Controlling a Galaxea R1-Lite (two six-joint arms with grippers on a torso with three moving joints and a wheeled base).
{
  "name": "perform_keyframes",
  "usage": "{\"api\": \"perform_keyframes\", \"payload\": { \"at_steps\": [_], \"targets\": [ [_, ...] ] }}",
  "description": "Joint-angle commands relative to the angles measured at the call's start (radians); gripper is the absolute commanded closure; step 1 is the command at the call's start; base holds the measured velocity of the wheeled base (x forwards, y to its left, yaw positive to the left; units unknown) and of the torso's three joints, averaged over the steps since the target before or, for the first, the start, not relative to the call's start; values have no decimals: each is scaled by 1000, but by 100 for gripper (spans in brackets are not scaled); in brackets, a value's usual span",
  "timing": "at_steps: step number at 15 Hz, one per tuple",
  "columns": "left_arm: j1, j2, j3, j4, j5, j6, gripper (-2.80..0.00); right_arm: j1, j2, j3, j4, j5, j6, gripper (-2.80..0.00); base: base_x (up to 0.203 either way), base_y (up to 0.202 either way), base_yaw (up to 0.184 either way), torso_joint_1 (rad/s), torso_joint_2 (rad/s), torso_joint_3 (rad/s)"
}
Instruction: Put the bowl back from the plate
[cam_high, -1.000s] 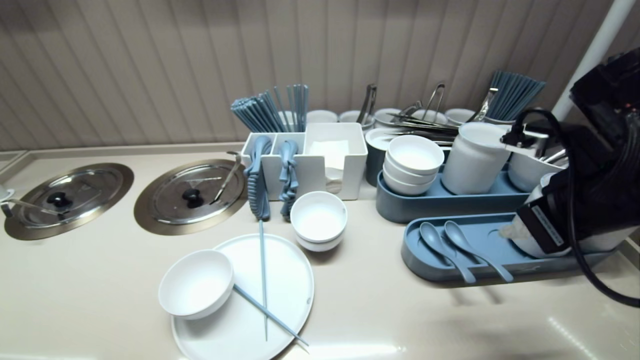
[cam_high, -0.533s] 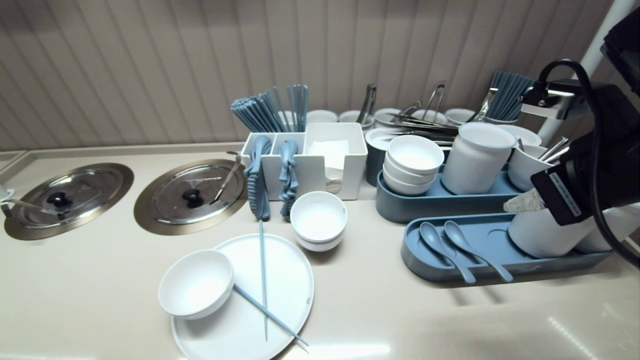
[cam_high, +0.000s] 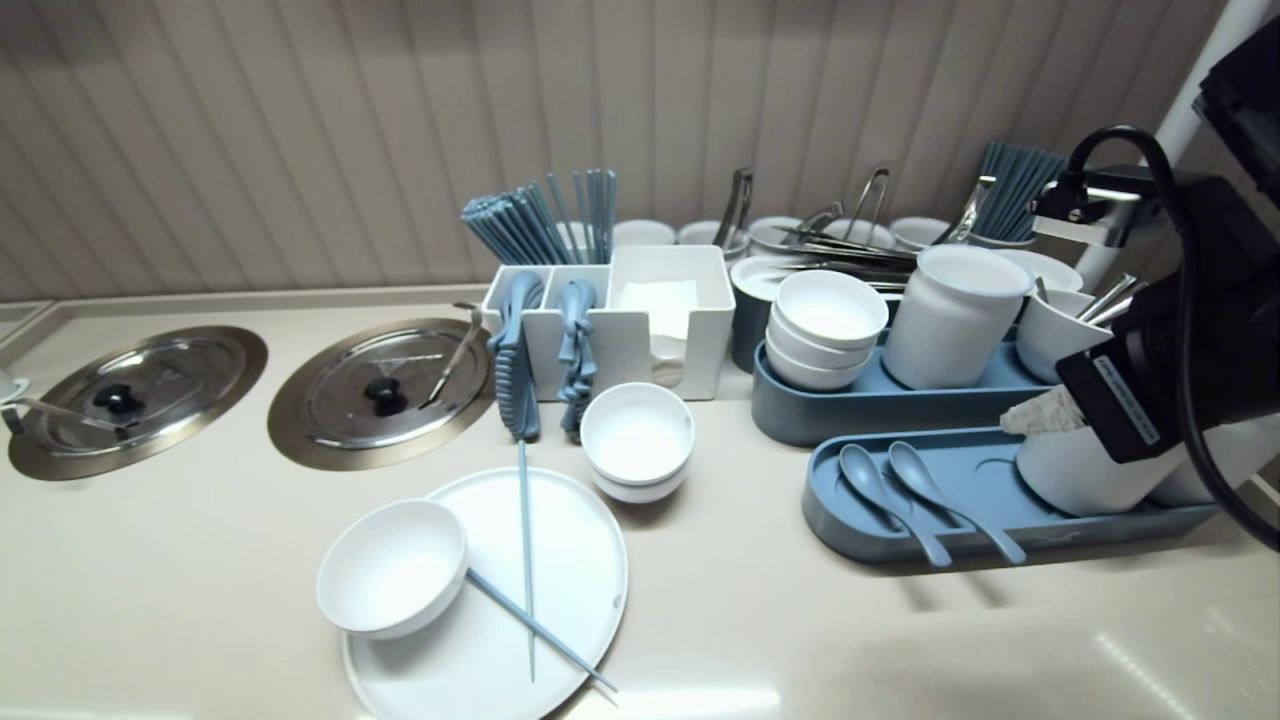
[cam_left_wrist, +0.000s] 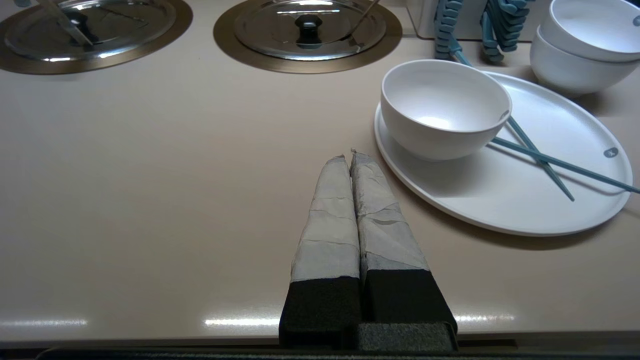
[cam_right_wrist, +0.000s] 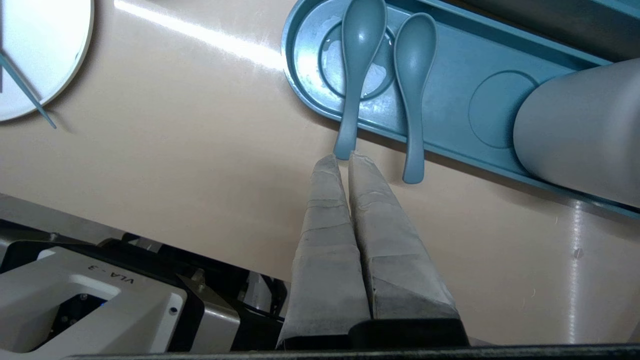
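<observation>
My right gripper (cam_high: 1035, 412) hangs shut and empty above the right half of the front blue tray (cam_high: 850, 520), beside a white cup (cam_high: 1085, 470). In the right wrist view its taped fingertips (cam_right_wrist: 340, 156) sit pressed together over the counter, just short of the handles of two blue spoons (cam_right_wrist: 357, 75) that lie side by side in the tray (cam_right_wrist: 450, 130). The same spoons (cam_high: 930, 495) show in the head view. My left gripper (cam_left_wrist: 348, 156) rests shut and empty low at the counter's front edge, close to a white plate (cam_left_wrist: 525, 200) bearing a white bowl (cam_left_wrist: 442, 107) and blue chopsticks (cam_left_wrist: 540, 160).
Two stacked white bowls (cam_high: 638, 440) stand behind the plate (cam_high: 560, 600). A white organizer (cam_high: 640, 320) with blue chopsticks, a back blue tray (cam_high: 880, 410) with bowls and a white jar (cam_high: 950, 315), and tongs line the wall. Two steel lids (cam_high: 385, 390) sit in the counter at left.
My right arm has lifted up and to the right from low over the front tray, uncovering the white cup; it stayed shut. The left arm has not moved.
</observation>
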Motion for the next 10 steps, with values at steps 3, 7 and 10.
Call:
{"api": "perform_keyframes", "payload": {
  "at_steps": [3, 7, 10],
  "targets": [
    [0, 0, 8, 0, 0, 0, 0, 2, -1, 4, 5, 0, 0, 0, 0, 0, 0, 0, 0, 0],
    [0, 0, 8, 0, 0, -2, 0, 20, 1, 11, 5, -1, 0, 0, 3, 131, 0, 5, 5, 1],
    [0, 0, 8, 0, 0, -2, 0, 36, 1, 24, 5, -2, 0, 0, 0, 197, -1, 2, 3, 2]
  ]
}}
